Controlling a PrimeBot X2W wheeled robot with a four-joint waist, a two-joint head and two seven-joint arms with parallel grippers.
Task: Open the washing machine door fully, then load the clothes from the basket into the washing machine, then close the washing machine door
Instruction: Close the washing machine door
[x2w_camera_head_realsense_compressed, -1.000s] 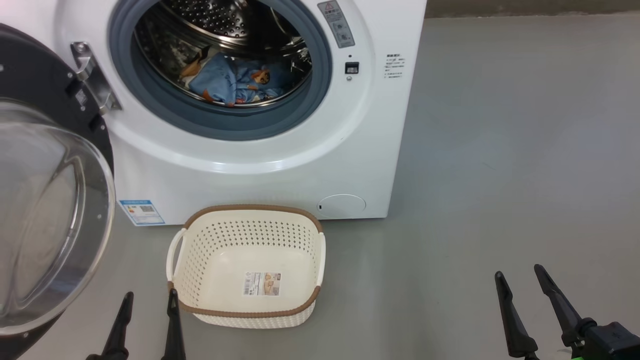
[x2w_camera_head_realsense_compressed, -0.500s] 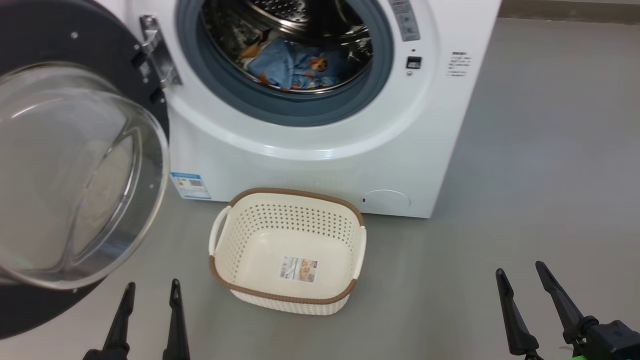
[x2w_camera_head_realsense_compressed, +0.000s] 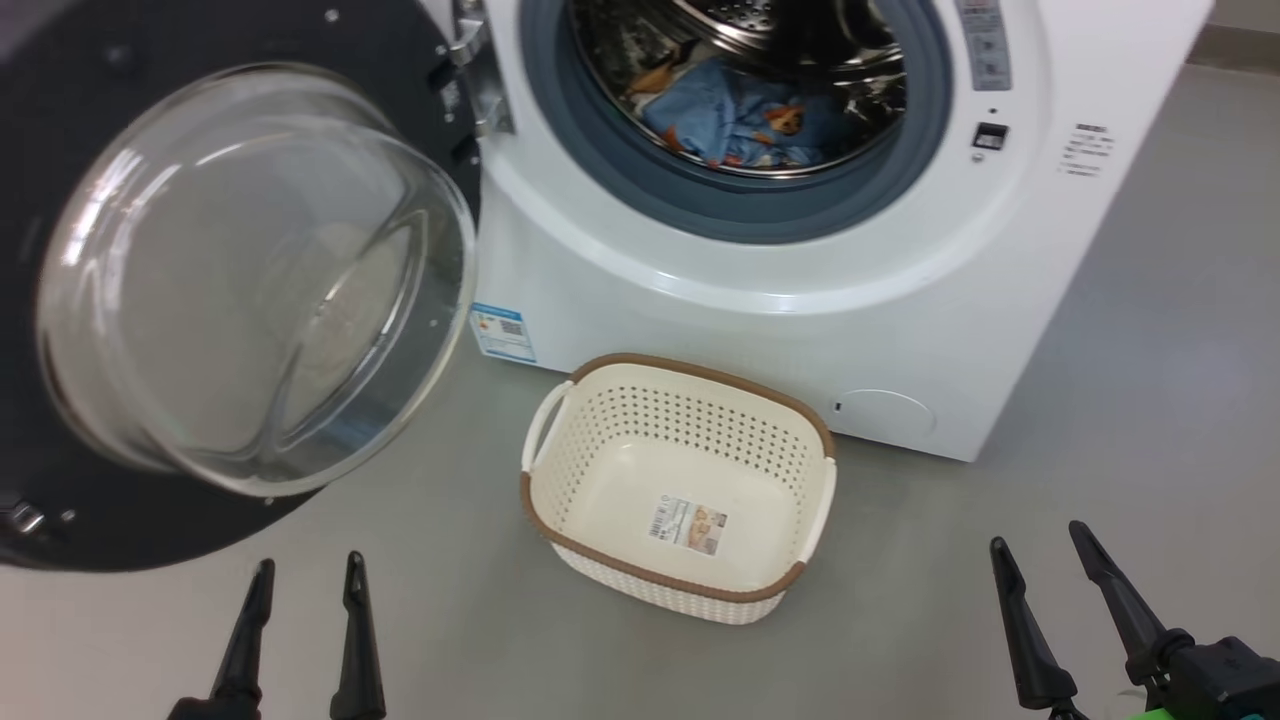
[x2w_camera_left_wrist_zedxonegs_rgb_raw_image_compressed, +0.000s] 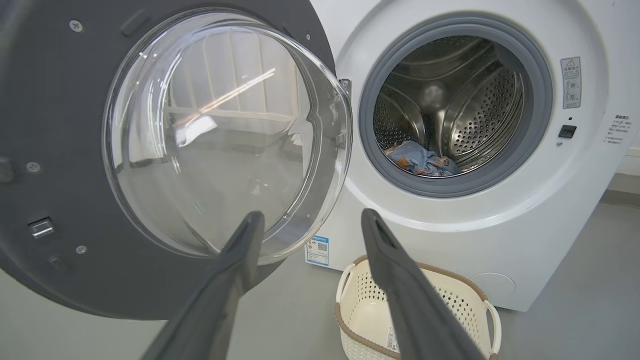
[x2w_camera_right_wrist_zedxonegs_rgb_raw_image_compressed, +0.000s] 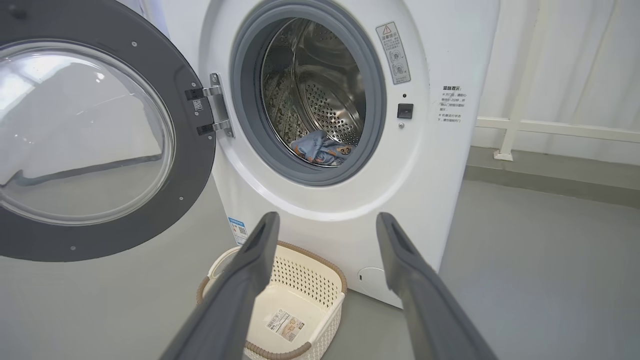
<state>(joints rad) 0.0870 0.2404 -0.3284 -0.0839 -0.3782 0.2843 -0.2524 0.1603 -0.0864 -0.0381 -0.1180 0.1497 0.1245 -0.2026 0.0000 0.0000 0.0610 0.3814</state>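
Grey floor runs up to the machine, smooth and even. Low in front, the left gripper hangs with its two dark fingers spread wide and nothing between them. The right gripper matches it, jaws wide and empty. Both are well apart from everything, which makes sense to me, since I see nothing to pick up.

Ahead, between the two, the basket sits on the floor just in front of the washing machine, probably set there so the lift into the drum is short. Inside it I see just a barcode sticker.

The clothes lie in a blue heap at the bottom of the steel drum, inside the grey gasket. Off to the left, the washing machine door stands swung right out on its hinge, its glass bowl facing the room.

By my reckoning the loading is done and only the closing is left, and the left arm is the nearer one to that door.
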